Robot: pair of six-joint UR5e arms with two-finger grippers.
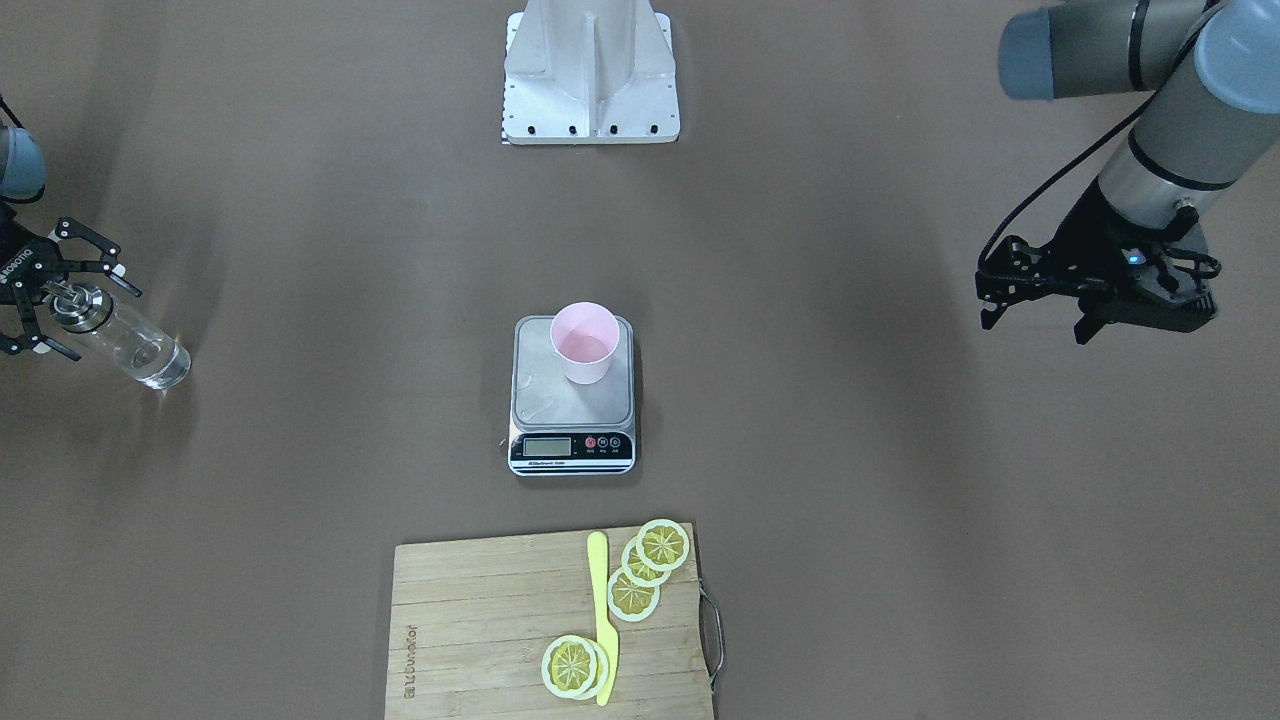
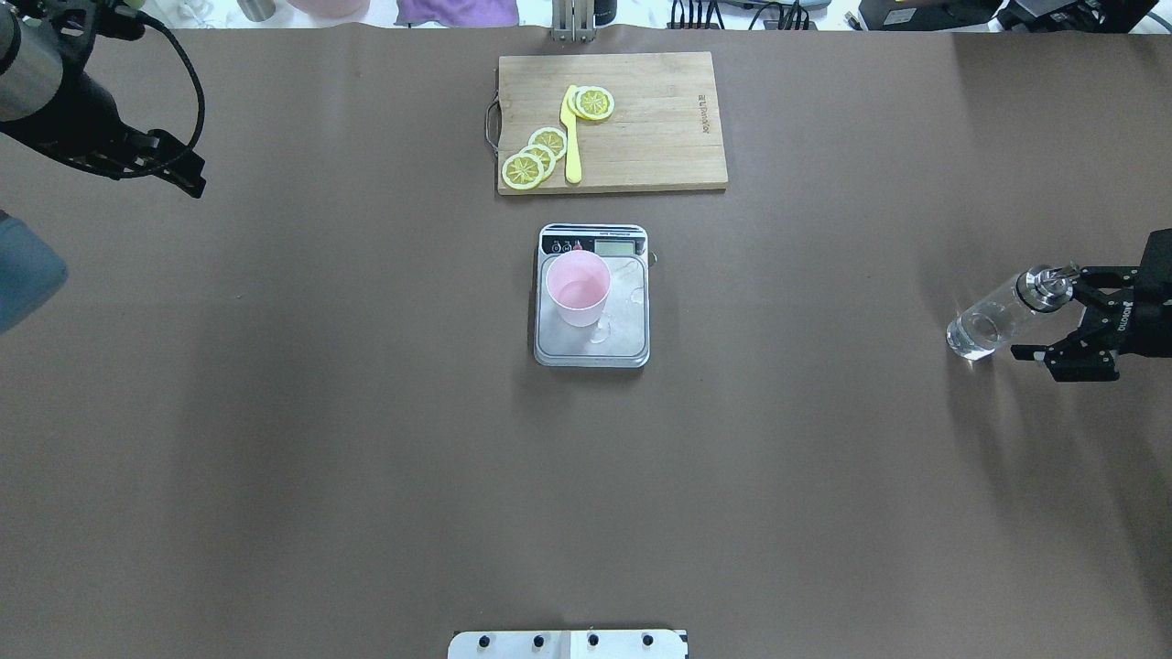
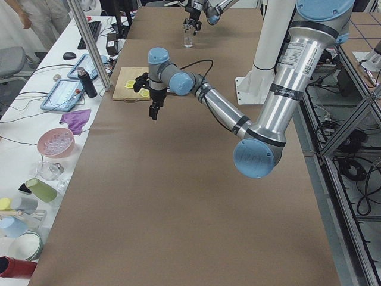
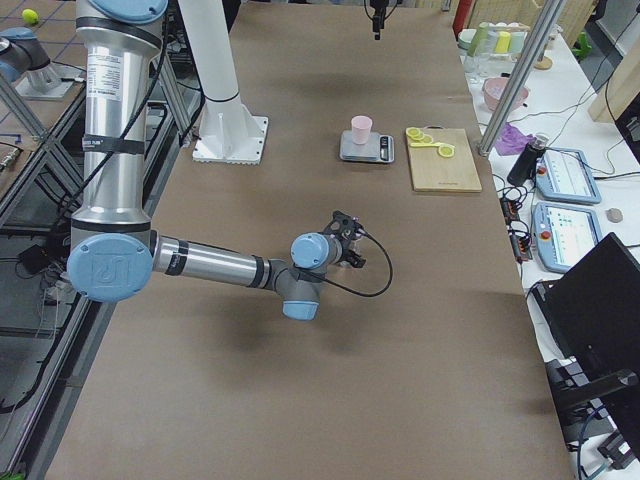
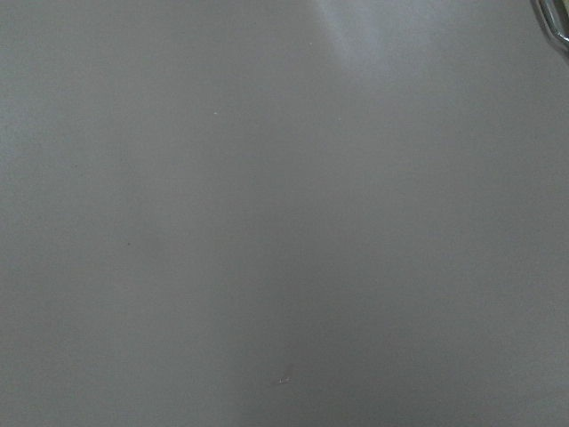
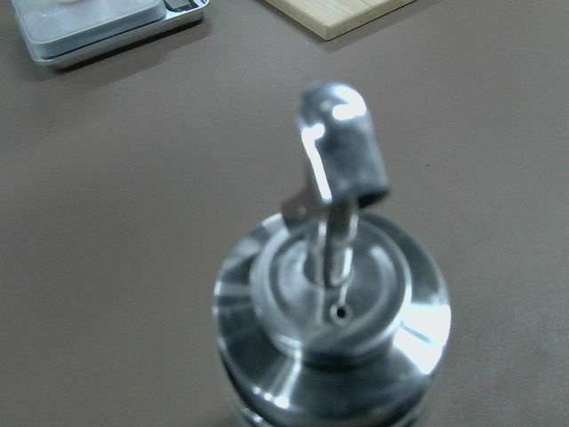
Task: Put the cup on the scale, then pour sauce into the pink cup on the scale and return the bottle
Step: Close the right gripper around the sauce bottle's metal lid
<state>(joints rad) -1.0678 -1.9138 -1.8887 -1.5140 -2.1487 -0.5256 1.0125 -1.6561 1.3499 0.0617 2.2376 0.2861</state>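
The pink cup (image 1: 585, 340) (image 2: 578, 286) stands upright on the scale (image 1: 570, 410) (image 2: 624, 322), on the plate's half toward the robot's left. The clear glass bottle (image 1: 135, 345) (image 2: 993, 316) stands on the table far to the robot's right, with a little clear sauce at its bottom. My right gripper (image 1: 60, 300) (image 2: 1067, 316) is open, its fingers spread on either side of the steel cap (image 6: 333, 311) without touching it. My left gripper (image 1: 1035, 328) (image 2: 194, 186) hangs open and empty above the table's far left side.
A wooden cutting board (image 1: 480, 630) (image 2: 659, 119) with lemon slices and a yellow knife (image 1: 602, 620) lies beyond the scale. The robot base (image 1: 590, 80) stands on the near side of the scale. A side bench with bowls, bottles and tablets (image 3: 59, 95) runs along the far edge, a person (image 3: 36, 18) beside it.
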